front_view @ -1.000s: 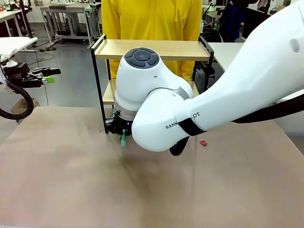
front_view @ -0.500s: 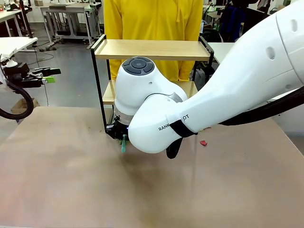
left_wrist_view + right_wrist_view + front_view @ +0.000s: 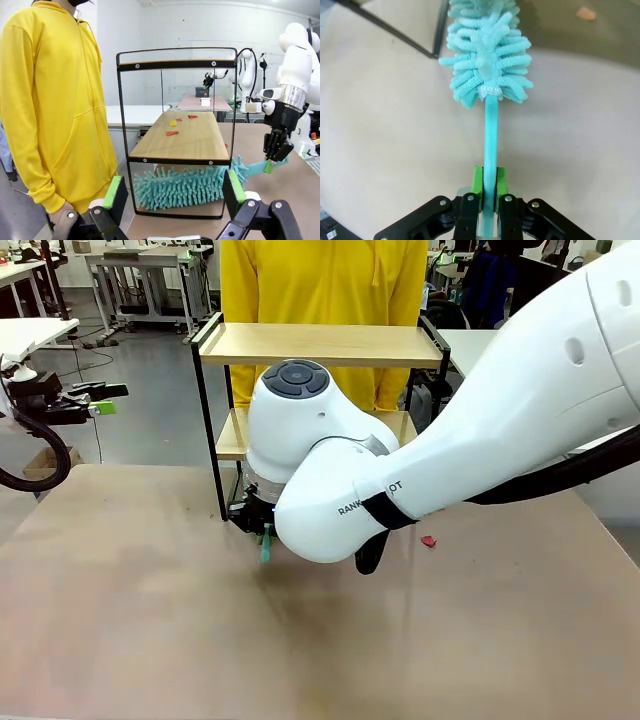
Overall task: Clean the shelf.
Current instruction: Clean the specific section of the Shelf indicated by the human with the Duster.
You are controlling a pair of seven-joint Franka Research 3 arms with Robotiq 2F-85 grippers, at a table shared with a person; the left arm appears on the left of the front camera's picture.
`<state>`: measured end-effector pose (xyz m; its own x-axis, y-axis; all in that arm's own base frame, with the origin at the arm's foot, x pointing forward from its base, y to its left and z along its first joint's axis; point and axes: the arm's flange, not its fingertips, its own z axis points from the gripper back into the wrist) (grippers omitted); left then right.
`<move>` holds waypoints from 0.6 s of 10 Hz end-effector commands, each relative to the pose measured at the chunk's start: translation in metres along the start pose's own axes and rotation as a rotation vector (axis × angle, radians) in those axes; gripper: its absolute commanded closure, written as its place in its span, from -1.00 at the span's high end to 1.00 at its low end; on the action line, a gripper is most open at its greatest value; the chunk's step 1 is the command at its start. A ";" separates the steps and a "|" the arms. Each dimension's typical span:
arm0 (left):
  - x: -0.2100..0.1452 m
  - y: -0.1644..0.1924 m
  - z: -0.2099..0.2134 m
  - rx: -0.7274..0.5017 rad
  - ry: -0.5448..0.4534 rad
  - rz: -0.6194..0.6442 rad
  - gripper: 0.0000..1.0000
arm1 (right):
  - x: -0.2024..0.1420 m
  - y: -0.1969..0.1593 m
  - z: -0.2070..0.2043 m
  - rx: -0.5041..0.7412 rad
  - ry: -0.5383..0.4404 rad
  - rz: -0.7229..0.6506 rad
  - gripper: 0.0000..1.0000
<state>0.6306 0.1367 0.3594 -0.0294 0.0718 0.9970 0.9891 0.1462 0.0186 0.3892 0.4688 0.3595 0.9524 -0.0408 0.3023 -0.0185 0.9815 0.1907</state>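
The small 2-tier shelf [image 3: 320, 343] of light wooden boards in a thin black metal frame stands at the far edge of the tan worktop [image 3: 150, 620], right in front of a person in a yellow hoodie [image 3: 320, 280]. The right claw [image 3: 263, 532] sits low at the shelf's front left corner, its green pads clamped together on the flat teal plastic handle [image 3: 490, 140] of a fluffy teal chenille duster [image 3: 180, 187]. The duster's head lies under the lower board [image 3: 185, 140], inside the frame. A few red and yellow paper scraps [image 3: 172, 133] lie on that lower board, and 1 small red scrap [image 3: 428, 540] lies on the worktop to the shelf's right. The left claw [image 3: 105, 399] hangs well off to the left, its pads wide apart and holding nothing.
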 end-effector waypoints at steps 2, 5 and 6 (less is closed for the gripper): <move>0.004 -0.002 0.000 -0.003 -0.002 -0.014 1.00 | -0.005 -0.059 0.021 -0.072 0.009 -0.053 -0.74; 0.004 -0.002 0.000 -0.003 -0.002 -0.014 1.00 | -0.009 -0.121 0.055 -0.162 -0.020 -0.117 -0.74; 0.004 -0.002 0.000 -0.003 -0.002 -0.014 1.00 | -0.008 -0.141 0.062 -0.200 -0.012 -0.136 -0.74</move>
<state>0.6306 0.1367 0.3597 -0.0299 0.0716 0.9970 0.9891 0.1461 0.0192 0.3724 0.3380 0.3756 0.9352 -0.1750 0.3077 0.1624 0.9845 0.0665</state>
